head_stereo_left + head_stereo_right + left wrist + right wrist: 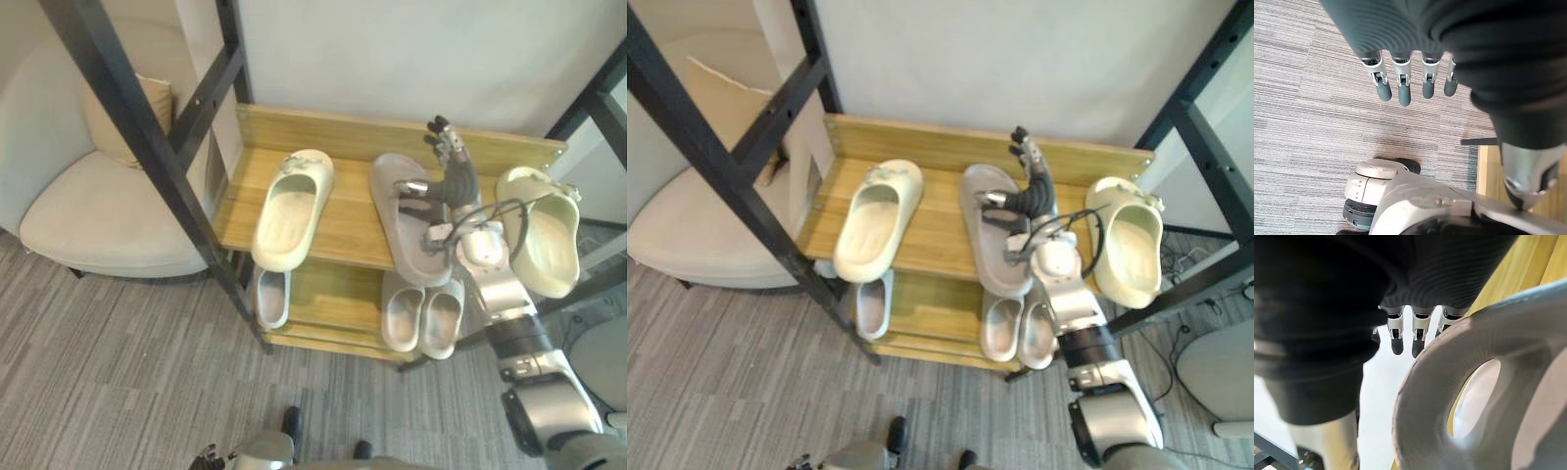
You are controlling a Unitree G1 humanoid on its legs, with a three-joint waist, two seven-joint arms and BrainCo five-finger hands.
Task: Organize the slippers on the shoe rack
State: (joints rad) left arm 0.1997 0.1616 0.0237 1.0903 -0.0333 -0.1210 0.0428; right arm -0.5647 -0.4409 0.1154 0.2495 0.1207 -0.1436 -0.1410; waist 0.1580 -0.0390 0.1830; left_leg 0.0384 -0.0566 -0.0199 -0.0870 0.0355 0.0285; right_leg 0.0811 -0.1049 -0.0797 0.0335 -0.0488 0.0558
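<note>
Rack [353, 211], low, two-shelf, pale yellow wood; stood at centre of head view against white wall [411, 59].

Top shelf, 9 o'clock end: cream moulded foam slipper [292, 209], strap toward 12 o'clock, heel past front edge. Top shelf, middle: taupe-grey moulded foam slipper [407, 235], same heading, heel likewise past front edge. Top shelf, 3 o'clock end: second cream foam slipper [541, 235], well apart from the first.

Lower shelf, 9 o'clock end: single pale slipper [272, 297]. Lower shelf, toward 3 o'clock: pair of pale grey slippers [423, 313], side by side and touching.

Right hand [457, 178]: poised over strap end of the taupe-grey slipper, released, fingers [1418, 340] straight and aimed at 12 o'clock toward back rail, thumb lying across the strap.

Left hand [1403, 83]: hung slack over grey striped carpet [118, 372], fingers straight, nothing held.

At 9 o'clock of rack: beige upholstered armchair [88, 215] with tan cushion [122, 122], crossed by black metal frame bars [147, 147].
</note>
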